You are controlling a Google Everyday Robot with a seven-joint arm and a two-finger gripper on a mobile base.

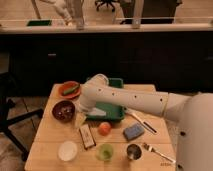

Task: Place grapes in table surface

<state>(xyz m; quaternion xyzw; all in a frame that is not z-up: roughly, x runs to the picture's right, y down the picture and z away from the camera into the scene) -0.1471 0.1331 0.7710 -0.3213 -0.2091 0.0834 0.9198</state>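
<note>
The grapes point(63, 110) appear as a dark clump inside the dark red bowl point(55, 107) at the left of the table surface point(50, 137). My white arm reaches in from the right, across the front of the green tray. My gripper point(79, 118) points down just at the bowl's right rim, beside the grapes and well above the wood. Whether it touches the bowl or the grapes does not show.
A green tray point(116, 111) sits mid-table behind the arm, and an orange plate point(69, 89) with green food is at the back left. In front are a dark bar point(87, 136), orange fruit point(104, 128), blue sponge point(133, 132), white lid point(68, 150), green cup point(105, 151), metal cup point(133, 151) and a fork point(156, 153).
</note>
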